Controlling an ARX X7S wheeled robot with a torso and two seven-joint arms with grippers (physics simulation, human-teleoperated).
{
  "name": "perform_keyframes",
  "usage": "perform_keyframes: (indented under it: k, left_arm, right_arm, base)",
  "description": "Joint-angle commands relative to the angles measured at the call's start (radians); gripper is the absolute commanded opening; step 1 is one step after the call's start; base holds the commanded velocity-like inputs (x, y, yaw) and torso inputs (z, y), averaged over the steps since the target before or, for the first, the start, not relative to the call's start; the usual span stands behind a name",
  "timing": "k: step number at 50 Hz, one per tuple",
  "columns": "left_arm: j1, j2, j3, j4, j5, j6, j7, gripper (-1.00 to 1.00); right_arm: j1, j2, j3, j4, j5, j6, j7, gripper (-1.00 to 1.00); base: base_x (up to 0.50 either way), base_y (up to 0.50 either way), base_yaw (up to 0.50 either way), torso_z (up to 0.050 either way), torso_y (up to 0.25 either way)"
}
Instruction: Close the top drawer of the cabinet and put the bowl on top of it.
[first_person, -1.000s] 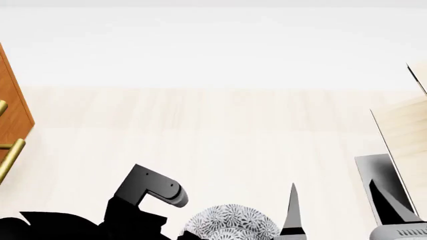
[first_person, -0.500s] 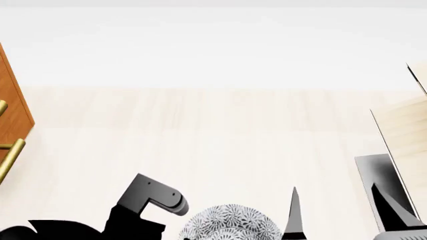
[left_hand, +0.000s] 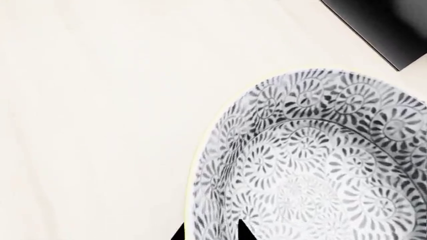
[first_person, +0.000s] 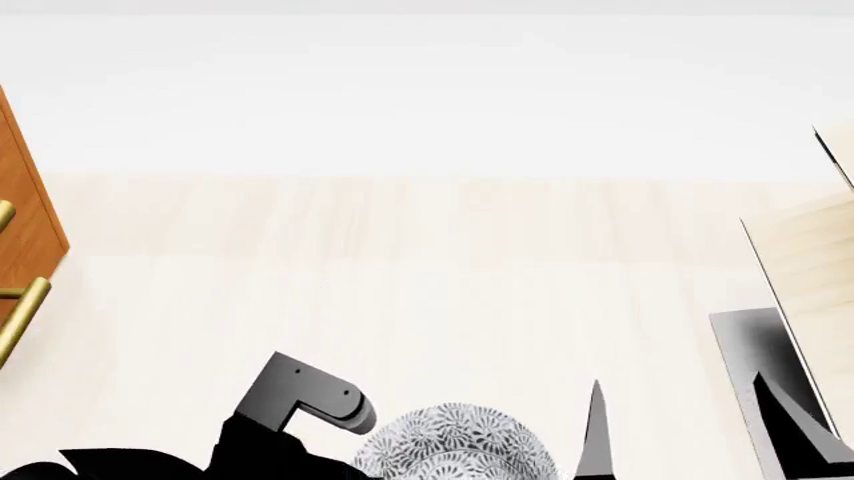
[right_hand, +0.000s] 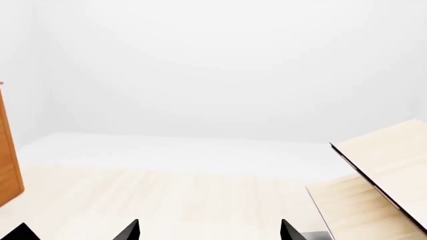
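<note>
The patterned white bowl (first_person: 454, 447) sits at the bottom edge of the head view, on the pale floor-like surface. In the left wrist view the bowl (left_hand: 320, 165) fills the lower right of the frame. My left gripper (left_hand: 210, 234) straddles its rim, one fingertip (left_hand: 177, 234) outside the wall and the other inside, shut on it. My right gripper (right_hand: 208, 232) is open with nothing between its fingers, to the right of the bowl. Only a sliver of the reddish-brown cabinet (first_person: 24, 200) shows at far left, with two brass handles (first_person: 19, 318). The top drawer cannot be made out.
A pale wood structure (first_person: 814, 260) on a black base (first_person: 747, 350) stands at the right. My right gripper shows beyond the bowl in the left wrist view. The cabinet's edge (right_hand: 8, 150) appears in the right wrist view. A white wall lies ahead.
The bowl has shifted slightly left and up in the head view with my left gripper. The left arm link has dropped lower in view. The right gripper's fingers have slid right and down.
</note>
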Motion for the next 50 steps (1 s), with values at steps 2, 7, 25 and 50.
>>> perform_keyframes:
  k: [2, 7, 25, 50]
  left_arm:
    - [0.009, -0.004, 0.000, 0.015, -0.002, 0.002, -0.015, -1.00]
    - [0.017, -0.015, -0.002, 0.058, -0.013, -0.014, -0.036, -1.00]
    - [-0.002, -0.052, -0.055, 0.136, -0.067, -0.052, -0.091, -1.00]
    - [-0.032, -0.123, -0.153, 0.325, -0.179, -0.130, -0.216, -1.00]
  right_arm:
    - [-0.020, 0.009, 0.010, -0.005, 0.003, -0.016, 0.003, 1.00]
    - [-0.023, 0.004, 0.001, 0.000, -0.012, -0.025, -0.007, 1.00]
    - [-0.010, 0.008, -0.019, 0.006, -0.009, -0.027, 0.003, 1.00]
    - [-0.023, 0.028, -0.018, -0.012, 0.007, -0.044, 0.021, 1.00]
  base:
    - [0.00, 0.00, 0.00, 0.000, 0.000]
    - [0.00, 0.00, 0.00, 0.000, 0.000]
    - [0.00, 0.00, 0.00, 0.000, 0.000]
    - [0.00, 0.00, 0.00, 0.000, 0.000]
